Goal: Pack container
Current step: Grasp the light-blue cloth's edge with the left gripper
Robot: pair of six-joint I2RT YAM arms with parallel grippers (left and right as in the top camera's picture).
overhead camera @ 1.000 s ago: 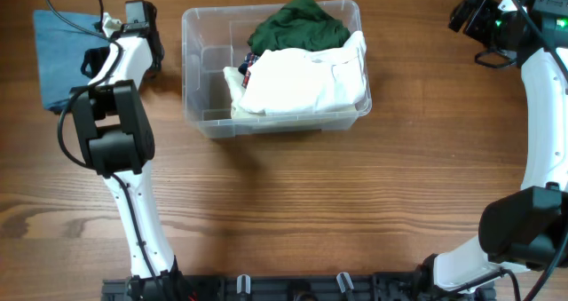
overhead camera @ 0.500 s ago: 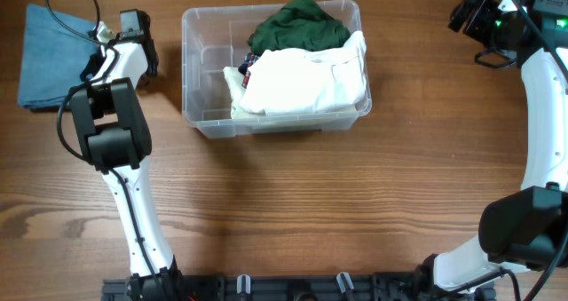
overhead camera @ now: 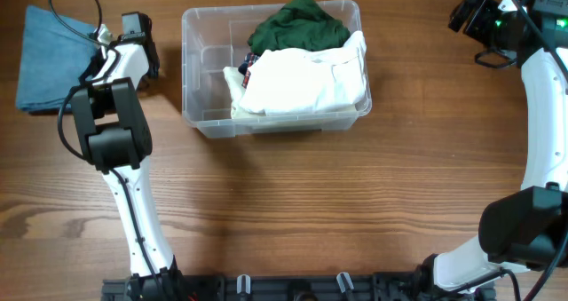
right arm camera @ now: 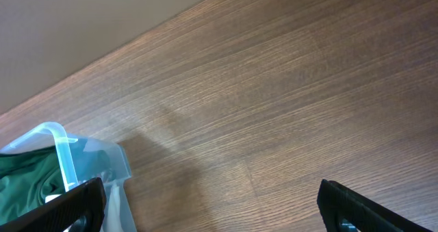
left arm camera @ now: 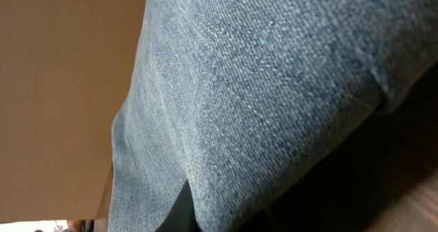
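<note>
**Left arm grips denim beside a half-packed bin**

Looking down from overhead, the container (overhead camera: 188,70) sits on the wooden counter (overhead camera: 311,203) towards the back, a little left of the middle. It is upright and open at the top. A green garment (overhead camera: 297,21) is bunched in its far right part, and a white garment (overhead camera: 306,79) fills most of the near right part, its edge lapping over the right rim. A small scrap of red and blue fabric shows just left of the white one. The left end of the bin shows only its clear floor. Well to the left of the bin lies a blue denim cloth (overhead camera: 44,57), flat on the counter. The left pincer (overhead camera: 93,63) sits at the cloth's right edge, between cloth and bin. The right pincer (overhead camera: 463,13) hangs at the far right corner, well apart from the container, with nothing in it.

From the left wrist, the denim cloth (left arm camera: 274,88) fills about half the view, its weave very close. The left pincer is pressed together on it, though only a dark sliver of it shows at the bottom edge. A plain tan surface takes up the left side.

From the right wrist, the right pincer (right arm camera: 212,194) has its two dark fingers spread wide apart at the bottom corners, with bare counter (right arm camera: 274,88) between them. One rounded corner of the container (right arm camera: 65,139) peeks in at lower left, with a bit of the green garment (right arm camera: 27,181) inside it.
</note>
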